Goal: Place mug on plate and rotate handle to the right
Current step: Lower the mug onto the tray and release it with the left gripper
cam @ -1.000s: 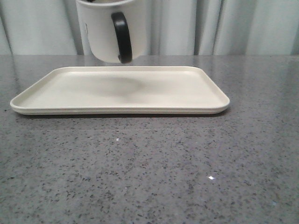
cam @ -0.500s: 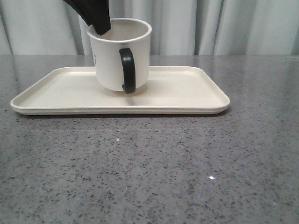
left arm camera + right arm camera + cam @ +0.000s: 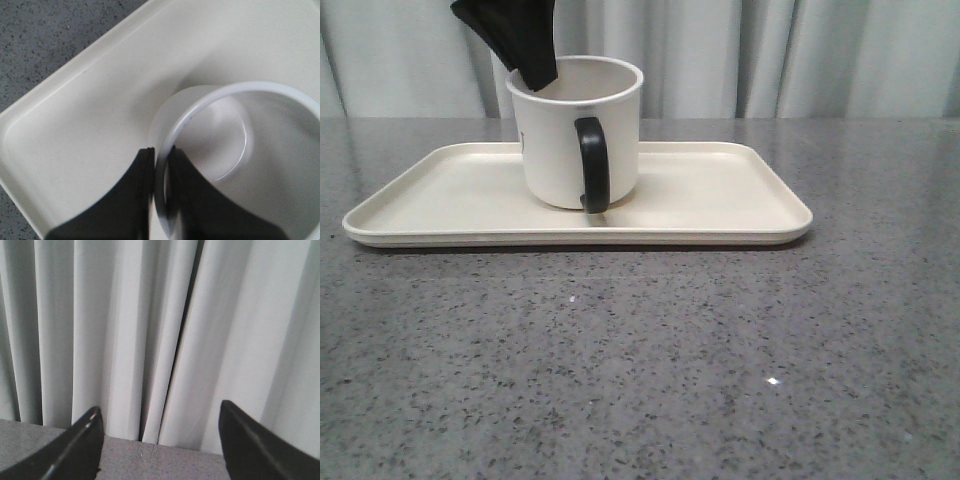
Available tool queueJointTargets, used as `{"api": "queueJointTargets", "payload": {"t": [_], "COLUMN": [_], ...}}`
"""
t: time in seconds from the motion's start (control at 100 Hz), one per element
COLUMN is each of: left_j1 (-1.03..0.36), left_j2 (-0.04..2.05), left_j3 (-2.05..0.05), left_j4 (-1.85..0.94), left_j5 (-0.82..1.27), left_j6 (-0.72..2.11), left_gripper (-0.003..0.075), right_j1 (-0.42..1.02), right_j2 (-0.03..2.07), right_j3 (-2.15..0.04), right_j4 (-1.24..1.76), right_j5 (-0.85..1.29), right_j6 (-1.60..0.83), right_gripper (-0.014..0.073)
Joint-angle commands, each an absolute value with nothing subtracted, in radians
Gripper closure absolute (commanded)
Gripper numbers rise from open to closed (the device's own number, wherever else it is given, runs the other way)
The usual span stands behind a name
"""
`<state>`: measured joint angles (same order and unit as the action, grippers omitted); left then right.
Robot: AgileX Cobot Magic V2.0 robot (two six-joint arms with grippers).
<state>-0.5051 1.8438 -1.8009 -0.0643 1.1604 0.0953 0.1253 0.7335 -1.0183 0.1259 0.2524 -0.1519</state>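
— Where is your mug right now?

— Your mug (image 3: 576,135) stands slightly tipped on the plate (image 3: 720,205), near the plate's middle in the front view. Its base is tipped, not yet flat on the cream surface. The plate itself lies on the grey speckled table (image 3: 650,360), with the pale curtain (image 3: 800,60) behind.

— And which way does the handle point?

— You see the handle (image 3: 593,165) facing the camera, a touch right of the mug's centre line. It is not turned out to the right side.

— What is your left gripper doing?

— Your left gripper (image 3: 161,172) comes down from above onto the mug's rim on its left side in the front view. In the left wrist view one black finger (image 3: 130,195) sits outside the wall and the other inside, and the white rim passes through the narrow gap between them. They are pinched on the mug's wall.

— And your right gripper?

— Your right gripper (image 3: 160,440) is away from the plate and does not show in the front view. Its wrist camera looks at the curtain and a strip of table edge. The two dark fingertips (image 3: 80,445) stand wide apart with nothing between them.
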Motion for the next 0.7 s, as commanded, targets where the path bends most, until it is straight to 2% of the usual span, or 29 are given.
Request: {"api": "queueJointTargets", "payload": {"t": [0.0, 0.14, 0.41, 0.69], "left_j1": [-0.511, -0.511, -0.511, -0.509], "left_j2": [1.798, 1.798, 1.796, 1.795], "left_j3": [-1.834, -1.834, -1.834, -1.943], "left_j4": [-0.077, -0.08, -0.084, -0.047], "left_j5": [1.129, 1.129, 1.125, 1.164], "left_j6": [0.091, 0.091, 0.091, 0.091], "left_gripper": [0.0739, 0.0699, 0.0434, 0.0418], "right_j1": [0.126, 0.126, 0.126, 0.126], "right_j2": [0.734, 0.734, 0.734, 0.734], "right_j3": [-1.05, -1.05, -1.05, -1.05], "right_j4": [0.121, 0.121, 0.121, 0.121], "right_j5": [0.18, 0.182, 0.197, 0.227], "right_j6": [-0.159, -0.159, -0.159, -0.159], "right_gripper": [0.0096, 0.0096, 0.0096, 0.0096]}}
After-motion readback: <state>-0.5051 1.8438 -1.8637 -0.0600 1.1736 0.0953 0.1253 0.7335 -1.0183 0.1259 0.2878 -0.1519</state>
